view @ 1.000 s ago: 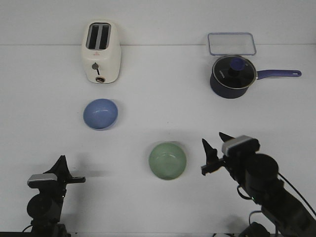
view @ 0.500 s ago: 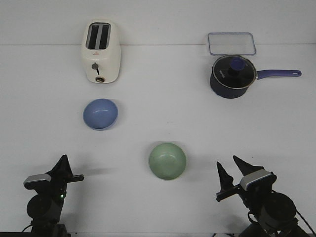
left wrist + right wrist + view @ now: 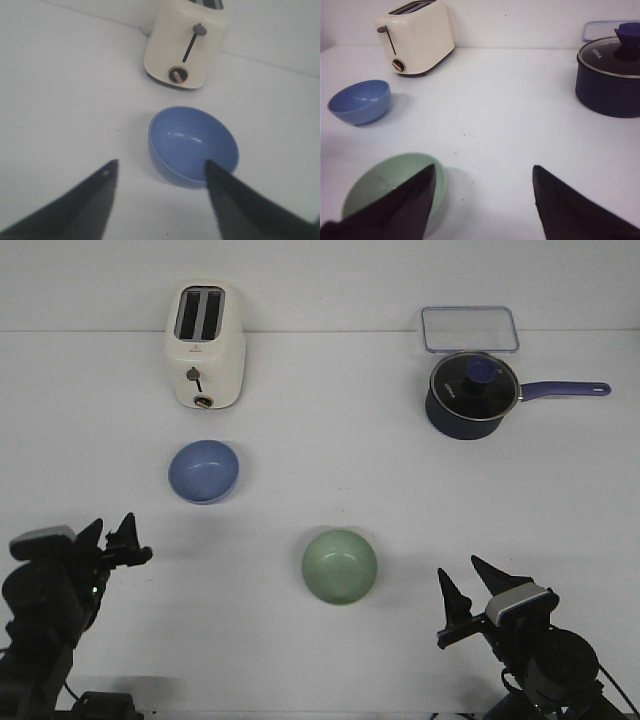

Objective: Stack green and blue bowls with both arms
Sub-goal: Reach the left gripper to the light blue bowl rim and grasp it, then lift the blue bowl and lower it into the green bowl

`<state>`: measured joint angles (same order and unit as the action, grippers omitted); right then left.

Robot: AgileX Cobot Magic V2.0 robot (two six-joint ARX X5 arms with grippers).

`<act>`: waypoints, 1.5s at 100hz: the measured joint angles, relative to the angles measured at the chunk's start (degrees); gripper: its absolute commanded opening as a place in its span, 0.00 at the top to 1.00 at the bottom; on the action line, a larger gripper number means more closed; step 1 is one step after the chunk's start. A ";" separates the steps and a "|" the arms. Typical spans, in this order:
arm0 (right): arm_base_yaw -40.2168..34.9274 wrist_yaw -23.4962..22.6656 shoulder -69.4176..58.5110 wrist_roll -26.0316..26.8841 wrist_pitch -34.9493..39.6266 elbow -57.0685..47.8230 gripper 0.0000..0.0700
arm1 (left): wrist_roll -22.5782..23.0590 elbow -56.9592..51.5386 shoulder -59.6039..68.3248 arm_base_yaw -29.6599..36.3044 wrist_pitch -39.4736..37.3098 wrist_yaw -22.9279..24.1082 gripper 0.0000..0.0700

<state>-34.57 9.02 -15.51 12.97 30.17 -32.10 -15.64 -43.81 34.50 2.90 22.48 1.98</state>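
1. Two arms sit at the near edge of the white desk [image 3: 320, 420]. Left gripper [image 3: 112, 538] at the far left, fingers [image 3: 75, 210] spread apart, holding nothing, pointing toward the blue bowl [image 3: 204, 471].
2. Blue bowl upright on the desk, left of centre, just in front of the cream toaster [image 3: 204, 344]. In the left wrist view it lies between the two finger tips, apart from both.
3. Green bowl [image 3: 340, 566] upright near the middle of the desk, closer to the robot than the blue one and to its right. The two bowls are well apart, not stacked.
4. Right gripper [image 3: 470, 585] at the near right, beside the green bowl without touching it. Fingers [image 3: 570, 210] parted, empty.
5. Far right: dark navy saucepan [image 3: 468, 393] with a glass lid, handle pointing right. Clear rectangular container [image 3: 468, 328] just behind it at the back edge.
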 measured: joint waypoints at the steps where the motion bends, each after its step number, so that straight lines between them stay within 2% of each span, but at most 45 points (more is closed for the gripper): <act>1: 0.00 0.00 0.00 0.00 0.00 0.00 0.42 | 0.22 -0.90 1.07 0.00 0.44 -0.13 0.22; 12: 0.00 0.00 0.00 0.00 0.00 0.00 0.42 | 2.64 -8.81 12.28 0.00 3.10 -1.49 0.22; 34: 0.00 0.00 0.00 0.09 0.00 0.00 0.42 | 4.59 -16.79 31.78 0.00 3.82 -6.49 0.22; 65: 0.00 0.00 0.00 0.33 0.00 0.00 0.42 | 6.16 -23.58 55.36 0.00 1.88 -6.69 0.25; 72: 0.00 0.00 0.00 0.33 0.00 0.00 0.42 | 6.23 -23.58 58.45 0.00 1.05 -6.69 0.33; 79: 0.00 0.00 0.00 0.33 0.00 0.00 0.42 | 6.34 -23.58 60.41 0.00 0.46 -6.69 0.44; 93: 0.00 0.00 0.00 0.33 0.00 0.00 0.42 | 6.36 -23.58 61.57 0.00 0.22 -6.60 0.83; 99: 0.00 0.00 0.00 0.35 0.00 0.00 0.42 | 6.36 -23.58 61.57 0.00 -0.04 -6.23 0.94; 105: 0.00 0.00 0.00 0.35 0.00 0.00 0.42 | 6.47 -23.58 61.57 0.02 -0.42 -5.86 0.99; 124: 0.00 0.00 0.00 0.33 0.00 0.00 0.42 | 6.88 -23.58 60.39 0.02 -0.76 -5.64 0.98; 136: 0.00 0.00 0.00 0.35 0.00 0.00 0.42 | 7.17 -23.58 54.90 0.20 0.55 -8.66 0.98; 150: 0.00 0.00 0.00 0.35 0.00 0.00 0.42 | 7.02 -23.65 45.66 2.19 3.82 -14.62 0.98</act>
<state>-34.57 9.02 -15.51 13.32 30.17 -32.10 -8.62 -67.46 80.16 5.08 26.30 -12.64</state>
